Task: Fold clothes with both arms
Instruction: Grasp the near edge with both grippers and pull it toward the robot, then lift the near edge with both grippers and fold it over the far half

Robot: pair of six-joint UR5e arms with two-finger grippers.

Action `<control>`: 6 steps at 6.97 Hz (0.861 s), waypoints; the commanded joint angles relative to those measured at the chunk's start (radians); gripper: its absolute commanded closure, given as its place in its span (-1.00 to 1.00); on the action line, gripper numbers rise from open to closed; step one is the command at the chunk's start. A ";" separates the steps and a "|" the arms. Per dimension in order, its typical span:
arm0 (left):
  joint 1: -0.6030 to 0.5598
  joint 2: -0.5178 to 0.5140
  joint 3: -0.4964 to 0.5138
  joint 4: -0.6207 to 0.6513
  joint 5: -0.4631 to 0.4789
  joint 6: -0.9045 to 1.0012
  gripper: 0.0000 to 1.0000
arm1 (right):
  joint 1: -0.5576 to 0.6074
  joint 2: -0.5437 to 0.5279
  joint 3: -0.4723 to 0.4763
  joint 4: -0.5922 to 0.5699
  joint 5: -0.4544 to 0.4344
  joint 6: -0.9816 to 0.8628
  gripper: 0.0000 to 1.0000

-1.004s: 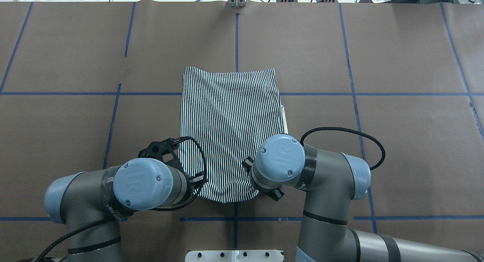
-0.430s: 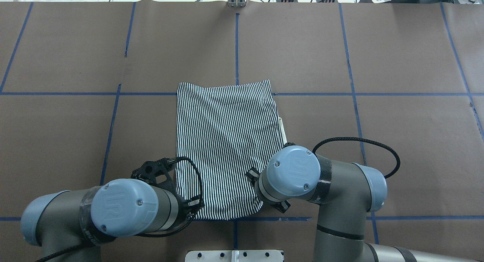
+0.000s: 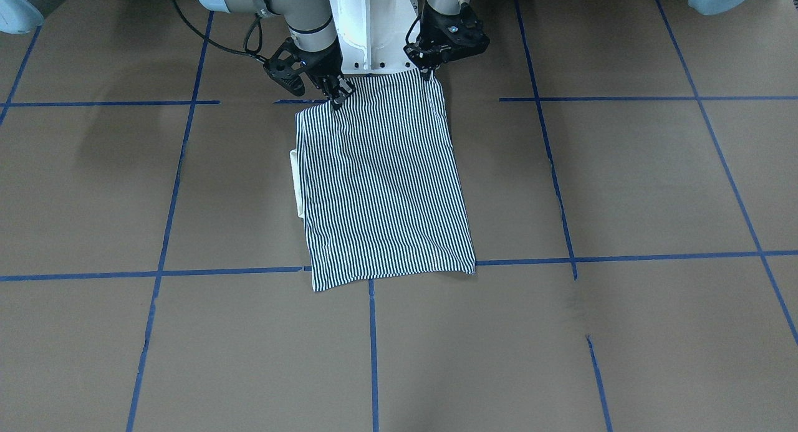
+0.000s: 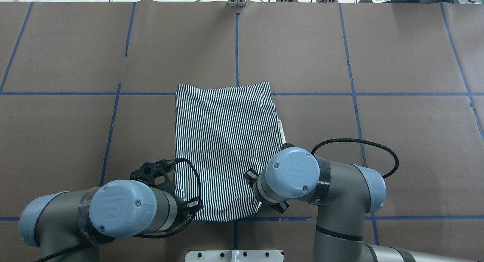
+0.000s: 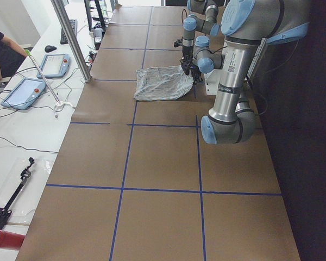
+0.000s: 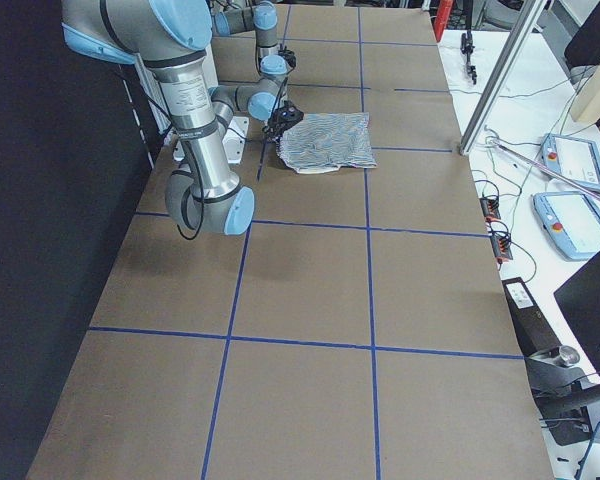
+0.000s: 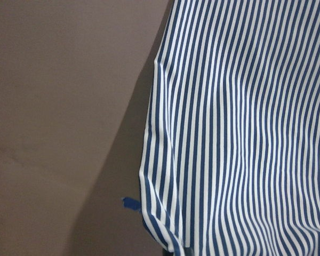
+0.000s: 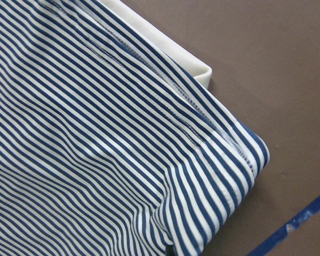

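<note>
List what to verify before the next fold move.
1. Is the left gripper shut on a near corner of the polo shirt? Ok.
2. Is the right gripper shut on the other near corner? Ok.
3. Are all layers caught in each pinch? Cannot tell; the wrist views do not show the pinches.
4. Is the shirt body lying flat on the table? Not ok; the near end is held up off the table.
5. Is the collar tucked inside the outline? Not ok; it sticks out past the edge on the robot's right.
</note>
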 commanded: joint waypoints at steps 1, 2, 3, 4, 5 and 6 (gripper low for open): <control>-0.086 0.000 0.008 -0.005 -0.002 0.011 1.00 | 0.067 0.004 -0.003 0.001 0.002 -0.053 1.00; -0.084 -0.002 0.012 -0.008 -0.002 0.002 1.00 | 0.067 0.005 -0.006 0.003 0.002 -0.053 1.00; -0.083 -0.012 0.033 -0.010 -0.002 -0.003 1.00 | 0.067 0.024 -0.022 0.001 0.000 -0.055 1.00; -0.086 -0.017 0.050 -0.022 0.000 -0.017 1.00 | 0.075 0.057 -0.067 0.003 -0.001 -0.058 1.00; -0.121 -0.017 0.055 -0.042 0.000 -0.018 1.00 | 0.105 0.070 -0.083 0.003 -0.001 -0.096 1.00; -0.174 -0.018 0.078 -0.057 0.000 -0.017 1.00 | 0.147 0.071 -0.101 0.021 -0.001 -0.130 1.00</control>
